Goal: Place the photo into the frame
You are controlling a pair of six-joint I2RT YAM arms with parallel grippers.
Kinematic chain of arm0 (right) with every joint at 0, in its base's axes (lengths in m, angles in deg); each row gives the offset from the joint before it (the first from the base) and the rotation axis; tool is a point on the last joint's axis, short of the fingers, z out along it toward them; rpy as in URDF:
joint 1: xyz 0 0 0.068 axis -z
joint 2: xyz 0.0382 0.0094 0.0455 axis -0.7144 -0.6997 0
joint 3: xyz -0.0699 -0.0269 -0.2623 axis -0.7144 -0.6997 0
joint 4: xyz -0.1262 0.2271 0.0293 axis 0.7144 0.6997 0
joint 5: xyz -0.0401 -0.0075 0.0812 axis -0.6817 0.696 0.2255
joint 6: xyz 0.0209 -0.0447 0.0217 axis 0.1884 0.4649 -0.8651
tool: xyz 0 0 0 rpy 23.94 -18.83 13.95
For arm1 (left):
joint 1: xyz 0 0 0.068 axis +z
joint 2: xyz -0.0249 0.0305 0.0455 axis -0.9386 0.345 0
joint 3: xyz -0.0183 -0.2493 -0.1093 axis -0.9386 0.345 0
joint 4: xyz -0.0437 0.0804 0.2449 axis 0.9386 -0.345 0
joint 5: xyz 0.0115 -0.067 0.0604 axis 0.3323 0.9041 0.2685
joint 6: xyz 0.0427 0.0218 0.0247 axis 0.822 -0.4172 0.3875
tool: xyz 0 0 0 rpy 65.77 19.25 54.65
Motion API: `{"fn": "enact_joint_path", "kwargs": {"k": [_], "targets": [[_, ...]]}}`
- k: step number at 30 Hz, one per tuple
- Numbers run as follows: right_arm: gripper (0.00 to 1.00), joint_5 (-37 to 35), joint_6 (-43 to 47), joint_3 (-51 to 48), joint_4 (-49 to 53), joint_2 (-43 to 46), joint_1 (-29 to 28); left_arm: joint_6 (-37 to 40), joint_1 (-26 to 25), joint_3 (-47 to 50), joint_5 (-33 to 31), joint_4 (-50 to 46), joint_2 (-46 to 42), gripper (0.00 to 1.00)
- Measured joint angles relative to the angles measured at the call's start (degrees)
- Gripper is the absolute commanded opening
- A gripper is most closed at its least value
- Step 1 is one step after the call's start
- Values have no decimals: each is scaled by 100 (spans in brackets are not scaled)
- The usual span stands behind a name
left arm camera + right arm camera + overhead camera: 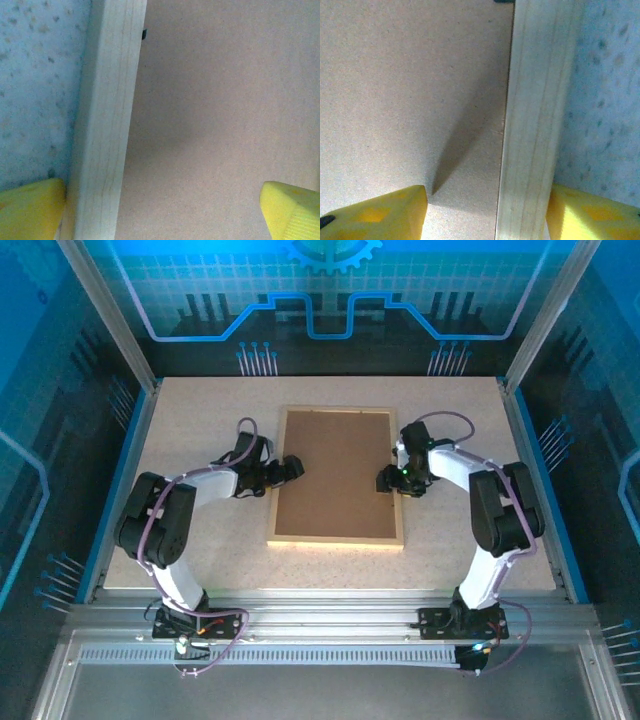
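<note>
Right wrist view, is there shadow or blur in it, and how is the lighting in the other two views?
Right wrist: a dark wedge of shadow on the backing board beside the frame rail; the right end effector's fingertips are soft-edged. Left wrist: a faint shadow on the board, speckled table blurred. Top external: blue cast from the enclosure, bright glow along the frame's near edge.

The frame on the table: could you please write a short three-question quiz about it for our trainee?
1. True or false: the left gripper straddles a side rail of the frame.
2. What lies inside the frame? A) brown backing board B) mirror C) white mat
3. Fill in: the right gripper, astride the opposite rail, has its jaws ____.
Key: 1 true; 2 A; 3 open.
</note>
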Motion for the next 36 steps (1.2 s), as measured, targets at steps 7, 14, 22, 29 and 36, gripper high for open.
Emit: {"fn": "enact_joint_path", "kwargs": {"k": [7, 14, 22, 29, 36], "targets": [[76, -127, -92, -313, 160, 431, -22, -203, -249, 420, -37, -195, -505, 99], [100, -505, 26, 654, 260, 435, 160, -87, -195, -153, -168, -645, -400, 99], [78, -599, 356, 1976, 90, -254, 468, -61, 271, -1141, -168, -444, 374, 99], [69, -669, 603, 3244, 398, -1620, 710, -66, 330, -1325, -179, -313, 852, 99], [67, -931, 782, 4105, 804, -2411, 732, -116, 330, -1314, -68, -85, 1058, 99]]}}
